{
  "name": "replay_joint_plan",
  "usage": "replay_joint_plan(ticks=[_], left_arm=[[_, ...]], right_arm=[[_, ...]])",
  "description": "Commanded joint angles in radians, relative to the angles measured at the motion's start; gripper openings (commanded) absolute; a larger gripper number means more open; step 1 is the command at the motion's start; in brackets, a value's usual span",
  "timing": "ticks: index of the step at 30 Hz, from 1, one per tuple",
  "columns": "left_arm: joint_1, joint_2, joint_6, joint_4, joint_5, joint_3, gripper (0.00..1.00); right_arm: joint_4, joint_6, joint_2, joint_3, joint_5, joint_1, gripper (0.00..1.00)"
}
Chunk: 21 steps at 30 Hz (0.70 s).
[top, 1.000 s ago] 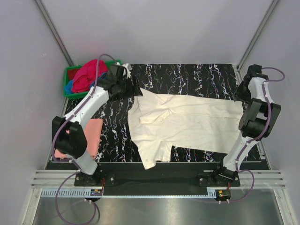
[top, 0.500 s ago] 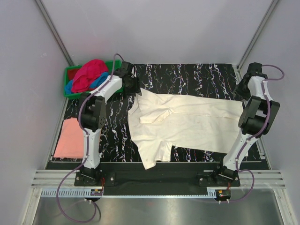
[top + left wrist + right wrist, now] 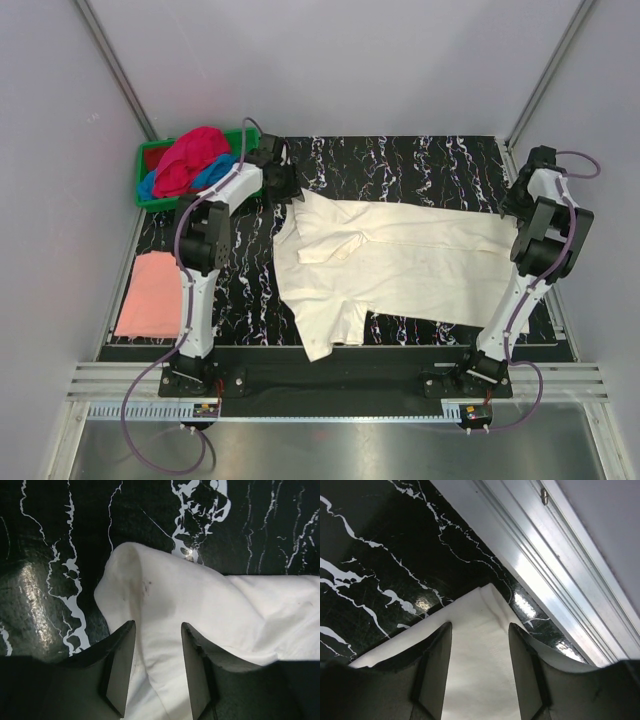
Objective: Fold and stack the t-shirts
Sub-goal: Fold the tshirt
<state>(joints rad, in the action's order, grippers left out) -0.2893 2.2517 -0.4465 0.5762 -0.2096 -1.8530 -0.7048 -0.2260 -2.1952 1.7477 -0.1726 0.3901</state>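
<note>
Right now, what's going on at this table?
Both arms are at the cream t-shirt, spread out on the black table. The left tool is open over its far-left corner; the right tool is open over its far-right corner, by the rail. A folded salmon-pink t-shirt lies at the near left; a magenta t-shirt and a blue t-shirt sit in the green crate.

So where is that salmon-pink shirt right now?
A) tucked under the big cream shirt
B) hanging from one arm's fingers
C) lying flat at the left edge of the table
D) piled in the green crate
C: the salmon-pink shirt lies flat at the left edge of the table, apart from the cream shirt. The green crate holds only the red and blue shirts.
</note>
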Motion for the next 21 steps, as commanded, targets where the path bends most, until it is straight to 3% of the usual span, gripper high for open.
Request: replay_joint_plan(ticks=[1, 21], left_arm=[[0.002, 0.025, -0.014, -0.044, -0.013, -0.043, 0.47], [0.024, 0.031, -0.084, -0.118, 0.015, -0.078, 0.46]], right_arm=[[0.017, 0.022, 0.005, 0.03, -0.022, 0.016, 0.56], [0.025, 0.068, -0.012, 0.07, 0.001, 0.035, 0.61]])
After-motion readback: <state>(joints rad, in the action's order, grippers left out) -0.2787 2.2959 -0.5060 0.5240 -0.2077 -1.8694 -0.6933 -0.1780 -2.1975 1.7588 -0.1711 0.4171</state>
